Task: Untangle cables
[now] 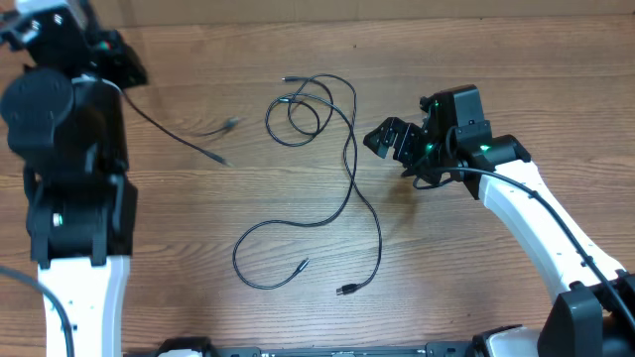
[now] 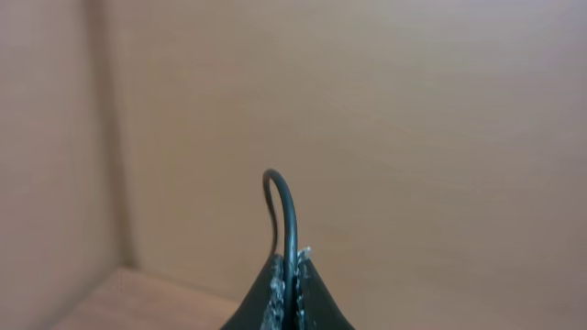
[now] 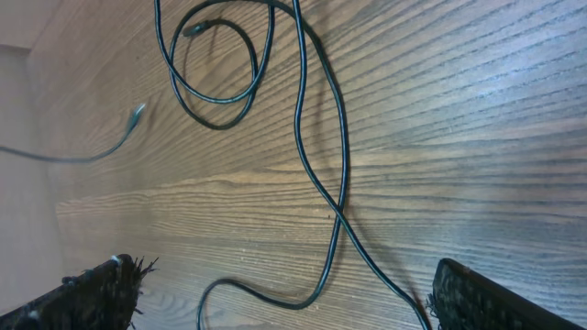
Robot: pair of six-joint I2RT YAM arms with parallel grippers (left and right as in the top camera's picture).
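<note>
The wooden bench (image 1: pixel 476 59), seen from overhead, carries the tangled cables (image 1: pixel 349 169) at its middle. They are thin black cords, looped together at the far end, then running toward the near edge and crossing on the way, with small plugs at the ends. A separate cable (image 1: pixel 169 129) slants out from the left arm (image 1: pixel 69 149) over the bench, well apart from the tangle. The right gripper (image 1: pixel 395 141) hovers just beside the long strands, jaws apart. In the left wrist view, against a plain beige wall (image 2: pixel 413 110), the left gripper (image 2: pixel 292 280) is pinched together on that separate cable, which arches over its tips. So thin a cord could slip out under a tug. In the right wrist view the wide-apart right gripper is short of the place where two strands cross. Closing on that crossing would likely catch both and drag the tangle tighter.
</note>
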